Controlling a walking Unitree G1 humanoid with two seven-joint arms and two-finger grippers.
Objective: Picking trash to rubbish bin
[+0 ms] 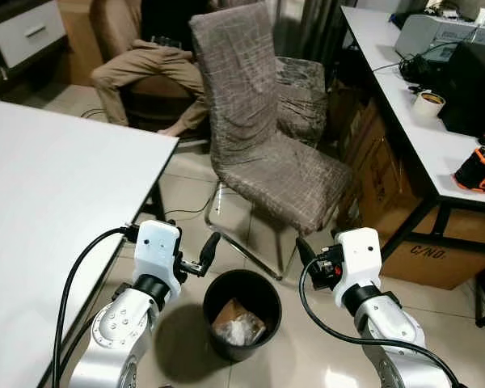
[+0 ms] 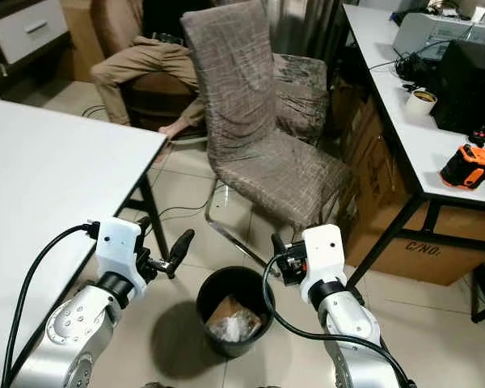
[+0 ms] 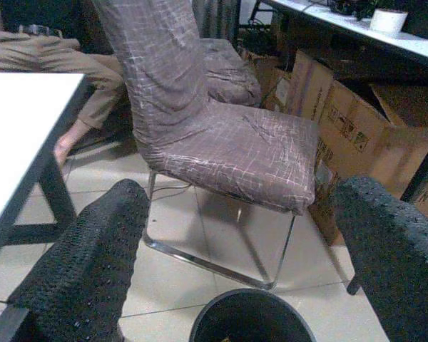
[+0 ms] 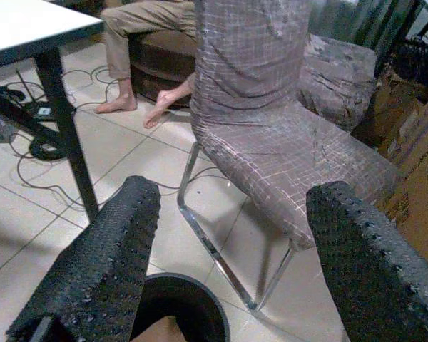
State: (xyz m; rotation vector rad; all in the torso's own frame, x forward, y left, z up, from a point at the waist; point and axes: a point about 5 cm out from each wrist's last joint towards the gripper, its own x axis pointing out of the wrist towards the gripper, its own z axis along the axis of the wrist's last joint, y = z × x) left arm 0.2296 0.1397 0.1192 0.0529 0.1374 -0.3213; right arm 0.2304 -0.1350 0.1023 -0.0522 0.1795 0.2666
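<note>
Both grippers, left (image 1: 200,260) and right (image 1: 309,252), hang spread and empty beside your bin (image 1: 263,293), trash (image 1: 238,323) already inside.

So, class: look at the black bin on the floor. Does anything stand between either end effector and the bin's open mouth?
Nothing visible does. The bin stands open on the tiles with trash already inside. The left end effector and right end effector hover open on either side of its rim, both empty. The chair stands behind the bin, not in the way.

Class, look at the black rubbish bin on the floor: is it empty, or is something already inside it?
Not empty. The black rubbish bin stands upright and holds crumpled trash, brown and whitish, at its bottom.
</note>
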